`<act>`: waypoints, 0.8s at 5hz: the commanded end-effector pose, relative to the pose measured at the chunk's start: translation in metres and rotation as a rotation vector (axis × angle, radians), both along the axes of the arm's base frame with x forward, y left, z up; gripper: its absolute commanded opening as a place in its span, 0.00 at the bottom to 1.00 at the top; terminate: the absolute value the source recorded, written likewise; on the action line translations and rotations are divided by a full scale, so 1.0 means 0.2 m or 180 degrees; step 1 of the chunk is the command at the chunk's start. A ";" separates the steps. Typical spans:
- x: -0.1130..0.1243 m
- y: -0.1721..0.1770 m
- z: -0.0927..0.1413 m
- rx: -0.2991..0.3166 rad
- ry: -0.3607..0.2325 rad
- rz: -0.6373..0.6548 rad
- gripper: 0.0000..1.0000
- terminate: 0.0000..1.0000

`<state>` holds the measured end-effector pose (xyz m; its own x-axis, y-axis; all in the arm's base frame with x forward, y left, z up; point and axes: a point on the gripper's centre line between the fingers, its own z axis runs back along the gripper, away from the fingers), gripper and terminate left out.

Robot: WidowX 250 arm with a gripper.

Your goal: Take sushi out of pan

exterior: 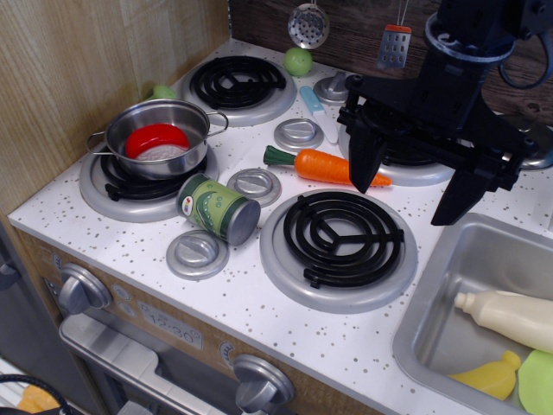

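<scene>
We note sushi [156, 141] inside pan [157, 136], untouched. Gripper [413, 181] well apart, fingers spread, empty. Step: approach. Next: we judge travel left, descend into pan.

Wood-panel wall [78, 78], speckled white counter [259, 303]

The pan [160, 137] is a small round shiny steel pot with two thin loop handles, standing upright on the near-left burner. Inside it lies the sushi [156, 141], a rounded red piece resting against the pot's floor, partly hidden by the near wall.
</scene>
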<state>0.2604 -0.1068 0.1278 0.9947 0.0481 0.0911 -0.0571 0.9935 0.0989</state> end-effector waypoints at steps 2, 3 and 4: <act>-0.04 0.21 -0.05 0.0354 -0.0078 -0.0236 1.00 0.00; 0.01 0.46 -0.02 0.0568 -0.0026 -0.0574 1.00 0.00; 0.08 0.70 -0.03 0.0679 -0.0054 -0.0909 1.00 0.00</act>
